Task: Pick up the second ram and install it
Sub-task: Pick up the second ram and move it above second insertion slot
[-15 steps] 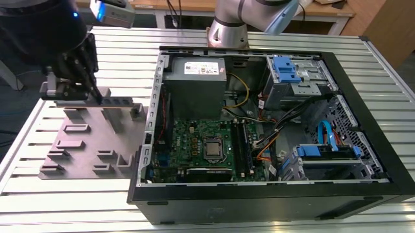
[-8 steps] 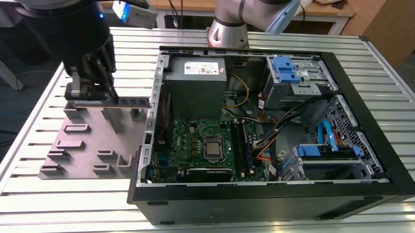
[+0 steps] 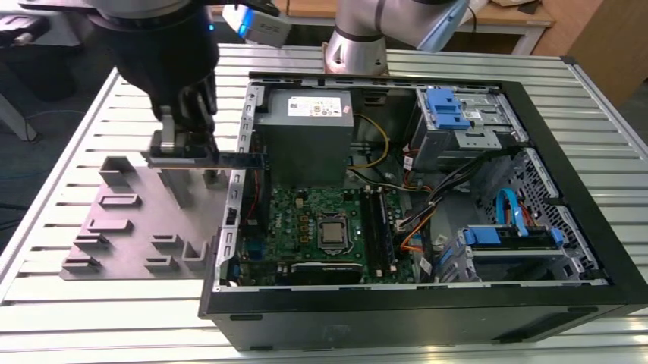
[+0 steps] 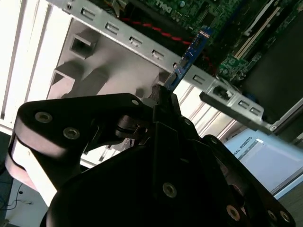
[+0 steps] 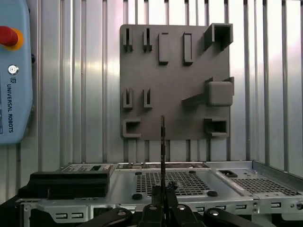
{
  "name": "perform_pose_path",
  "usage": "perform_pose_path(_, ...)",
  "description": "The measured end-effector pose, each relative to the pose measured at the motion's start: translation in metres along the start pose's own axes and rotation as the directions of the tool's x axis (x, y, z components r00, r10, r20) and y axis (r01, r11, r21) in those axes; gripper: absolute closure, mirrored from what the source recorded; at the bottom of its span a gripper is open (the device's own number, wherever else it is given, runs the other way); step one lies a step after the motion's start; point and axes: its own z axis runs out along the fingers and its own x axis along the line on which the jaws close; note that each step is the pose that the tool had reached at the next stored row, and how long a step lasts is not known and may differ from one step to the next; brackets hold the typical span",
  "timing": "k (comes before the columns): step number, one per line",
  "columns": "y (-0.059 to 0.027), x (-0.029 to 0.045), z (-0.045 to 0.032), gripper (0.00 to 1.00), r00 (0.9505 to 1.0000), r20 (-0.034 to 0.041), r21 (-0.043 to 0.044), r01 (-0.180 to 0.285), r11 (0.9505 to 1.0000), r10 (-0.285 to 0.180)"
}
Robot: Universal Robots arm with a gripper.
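Operator: What's hidden on the ram (image 4: 191, 54)?

Spotter: Its near end. In the second wrist view the gripper (image 4: 163, 93) covers it, and the gripper's black body blocks much of what you'd see below. In the first wrist view you get the ram edge-on, a thin line, so both faces are hidden from you.

Operator: And the wider scene?

Spotter: In the exterior view the gripper covers part of the tray (image 3: 121, 227). The arm (image 3: 152, 45) is cut off at the top edge, and the case (image 3: 405, 311) runs off the exterior view's right. The slots (image 3: 380, 227) are too small: you can't tell whether any are filled.
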Motion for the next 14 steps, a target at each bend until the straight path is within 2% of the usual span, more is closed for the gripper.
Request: perform_pose_path(14, -0.0637, -0.0016, 0.0015, 0.89, 1.0, -0.0001, -0.0004, 0.0, 1.0, 0.0)
